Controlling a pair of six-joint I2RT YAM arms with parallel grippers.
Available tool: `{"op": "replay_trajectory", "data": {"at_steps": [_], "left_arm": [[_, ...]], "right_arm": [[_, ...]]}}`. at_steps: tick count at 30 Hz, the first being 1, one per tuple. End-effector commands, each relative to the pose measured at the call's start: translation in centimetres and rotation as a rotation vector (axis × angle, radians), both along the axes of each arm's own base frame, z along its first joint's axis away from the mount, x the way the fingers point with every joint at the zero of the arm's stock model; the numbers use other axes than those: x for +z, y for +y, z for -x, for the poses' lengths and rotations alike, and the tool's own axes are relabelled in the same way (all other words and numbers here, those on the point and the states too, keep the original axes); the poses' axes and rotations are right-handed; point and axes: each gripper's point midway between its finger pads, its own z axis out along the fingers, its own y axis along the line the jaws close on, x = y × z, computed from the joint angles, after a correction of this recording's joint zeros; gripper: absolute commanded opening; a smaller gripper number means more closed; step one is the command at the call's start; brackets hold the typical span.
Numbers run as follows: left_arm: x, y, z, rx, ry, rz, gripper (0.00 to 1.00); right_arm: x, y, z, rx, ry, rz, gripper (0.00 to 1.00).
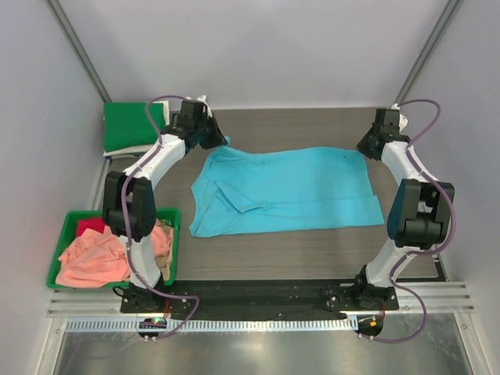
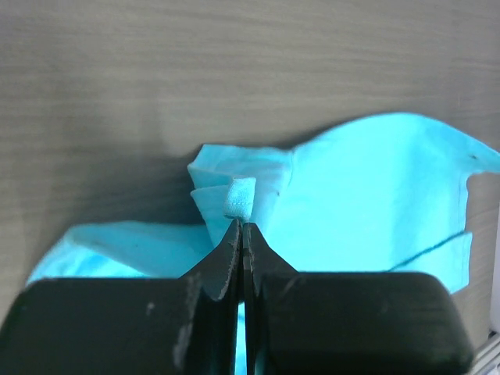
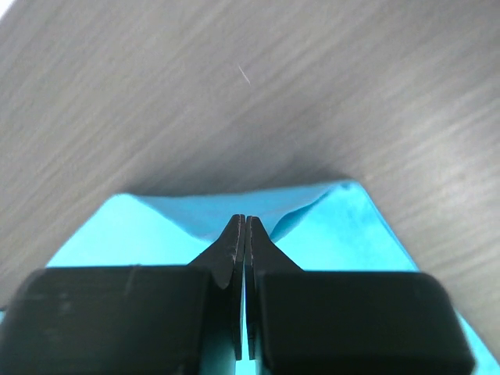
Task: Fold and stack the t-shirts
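Counter (image 1: 312,258) layout: one item spread, the rest kept left.
The spread shirt (image 1: 289,191) is held up by its far edge over mid-counter, running left to right. The left tool (image 1: 222,141) pinches its far left corner, and the right tool (image 1: 364,149) pinches its far right corner. The bin (image 1: 66,223) sits near left with a heap of shirts (image 1: 98,258) in it. A folded shirt (image 1: 133,125) lies behind the bin.

2 arms, left arm (image 1: 156,164) and right arm (image 1: 410,168); 2 grippers, left gripper (image 2: 241,226) and right gripper (image 3: 244,220); at least 4 shirts: 1 sky-blue t-shirt (image 1: 289,191), 1 green t-shirt (image 1: 133,125), 1 salmon-pink t-shirt (image 1: 94,258), 1 red t-shirt (image 1: 90,226); 1 green bin (image 1: 78,215); 1 table (image 1: 273,254).
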Motion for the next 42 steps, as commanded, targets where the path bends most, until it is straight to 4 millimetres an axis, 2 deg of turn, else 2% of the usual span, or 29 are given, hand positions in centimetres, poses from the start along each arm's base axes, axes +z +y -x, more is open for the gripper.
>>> {"op": "replay_trajectory", "data": {"at_steps": [1, 2, 3, 4, 5, 6, 7, 8, 9, 10, 12, 13, 14, 17, 29, 36, 42], "left_arm": [[2.0, 0.1, 2.6, -0.01, -0.045, -0.032, 0.0], [2.0, 0.2, 3.3, -0.016, -0.042, -0.039, 0.0], [1.2, 0.3, 4.5, -0.018, -0.023, -0.054, 0.0], [2.3, 0.5, 5.1, -0.012, -0.049, -0.055, 0.0], [2.4, 0.7, 5.8, -0.009, -0.049, -0.063, 0.0], [1.3, 0.9, 6.8, -0.011, -0.027, -0.077, 0.0], [2.3, 1.2, 7.5, -0.007, -0.045, -0.075, 0.0], [2.1, 1.5, 8.1, -0.001, -0.041, -0.083, 0.0], [1.1, 1.8, 9.0, 0.0, -0.019, -0.094, 0.0], [2.0, 2.1, 9.5, 0.008, -0.04, -0.091, 0.0], [1.8, 2.6, 10.4, 0.017, -0.035, -0.097, 0.0], [1.0, 2.9, 11.1, 0.019, -0.017, -0.107, 0.0], [1.5, 3.0, 11.6, 0.019, -0.028, -0.105, 0.0], [1.0, 3.5, 12.8, 0.025, -0.018, -0.115, 0.0], [-1.0, 5.3, 15.9, 0.046, 0.001, -0.162, 0.0], [-1.9, 6.2, 16.8, 0.059, 0.008, -0.193, 0.0], [-3.0, 6.6, 18.4, 0.058, 0.044, -0.197, 0.01]], "right_arm": [[2.5, 0.6, 0.9, 0.004, -0.08, -0.013, 0.01], [1.5, 0.5, 1.8, -0.004, -0.057, -0.014, 0.01], [1.6, 0.3, 2.1, -0.013, -0.062, -0.021, 0.01], [1.4, 0.2, 2.7, -0.02, -0.063, -0.026, 0.01], [1.4, -0.3, 3.0, -0.034, -0.067, -0.034, 0.01], [1.3, -0.6, 3.3, -0.044, -0.065, -0.04, 0.01], [0.9, -0.9, 3.8, -0.058, -0.057, -0.046, 0.01], [1.2, -1.8, 4.2, -0.084, -0.066, -0.046, 0.01], [1.2, -2.2, 4.5, -0.097, -0.07, -0.054, 0.01], [0.8, -2.5, 5.0, -0.109, -0.063, -0.064, 0.01], [0.8, -3.3, 5.4, -0.129, -0.073, -0.08, 0.01], [0.5, -3.3, 5.7, -0.131, -0.065, -0.083, 0.01], [0.4, -3.3, 5.7, -0.131, -0.065, -0.088, 0.01], [-0.5, -3.1, 6.3, -0.133, -0.05, -0.102, 0.01], [-2.8, -4.8, 8.6, -0.217, -0.018, -0.141, 0.01], [-3.7, -5.2, 9.2, -0.244, -0.009, -0.16, 0.01], [-5.1, -5.0, 10.2, -0.261, 0.022, -0.177, 0.01]]}}
